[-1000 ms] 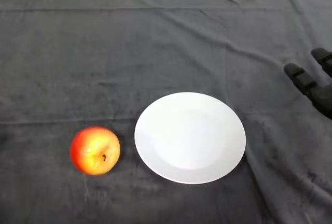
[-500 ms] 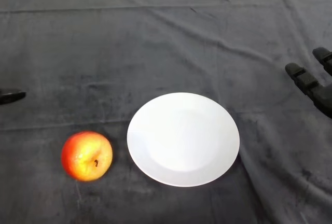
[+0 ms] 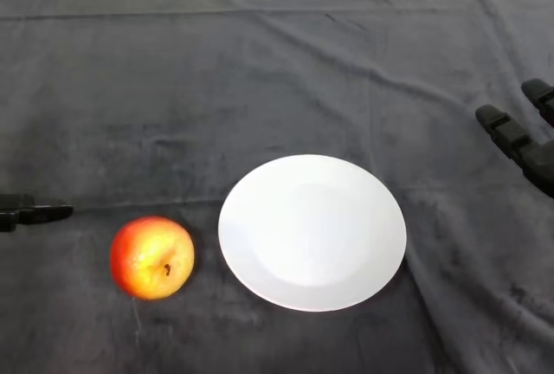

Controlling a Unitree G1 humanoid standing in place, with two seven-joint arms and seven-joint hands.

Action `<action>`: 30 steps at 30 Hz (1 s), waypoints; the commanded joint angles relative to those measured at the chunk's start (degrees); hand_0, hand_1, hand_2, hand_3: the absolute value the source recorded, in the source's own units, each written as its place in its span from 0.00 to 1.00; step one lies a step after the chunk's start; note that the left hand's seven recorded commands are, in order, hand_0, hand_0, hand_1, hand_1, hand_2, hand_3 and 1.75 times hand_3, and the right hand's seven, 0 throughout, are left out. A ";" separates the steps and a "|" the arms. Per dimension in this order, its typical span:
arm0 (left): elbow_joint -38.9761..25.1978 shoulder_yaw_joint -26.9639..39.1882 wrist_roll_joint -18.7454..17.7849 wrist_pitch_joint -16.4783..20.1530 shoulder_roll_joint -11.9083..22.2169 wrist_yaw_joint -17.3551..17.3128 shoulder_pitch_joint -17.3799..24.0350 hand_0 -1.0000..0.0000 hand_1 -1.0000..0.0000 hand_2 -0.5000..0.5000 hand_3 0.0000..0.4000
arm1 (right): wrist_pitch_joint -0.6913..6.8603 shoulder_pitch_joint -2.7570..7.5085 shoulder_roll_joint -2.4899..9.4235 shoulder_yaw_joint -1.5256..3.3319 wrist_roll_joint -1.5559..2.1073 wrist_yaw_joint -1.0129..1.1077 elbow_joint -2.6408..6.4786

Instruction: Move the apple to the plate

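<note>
- The apple (image 3: 152, 256) sits on the dark cloth (image 3: 260, 80) at the near left, stem dimple facing up and toward me, clear of everything around it.
- The plate (image 3: 312, 232) lies just to the right of the apple, a narrow strip of cloth between the two; it is white and has nothing on it.
- My left hand (image 3: 33, 213) shows only as a dark tip at the left edge, a little farther off than the apple and to its left, not touching it. So little of it is in view that I cannot tell how it is set.
- At the right edge there are black fingers (image 3: 511, 136) of another hand, well apart from the plate and the apple.
- As I judge it, nothing of the task is done: the apple is not grasped, not lifted, not on the plate.
- What is left is the whole of it: reach the apple, take hold, carry it the short way right, and set it down on the plate.
</note>
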 commanded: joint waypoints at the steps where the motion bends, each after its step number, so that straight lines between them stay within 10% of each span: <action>1: -5.05 -2.05 0.95 1.67 3.31 -1.10 1.60 1.00 1.00 0.50 0.00 | -0.04 -0.97 -1.12 -1.12 -0.47 0.36 -2.41; 13: -21.02 -2.70 0.52 13.89 7.49 -5.97 7.65 1.00 1.00 0.50 0.00 | 0.00 -0.90 -1.07 -1.08 -0.43 0.26 -2.60; 30: -29.00 -7.88 3.74 15.32 12.68 -13.70 14.05 1.00 1.00 0.50 0.00 | 0.06 -0.94 -1.12 -1.09 -0.35 0.25 -2.51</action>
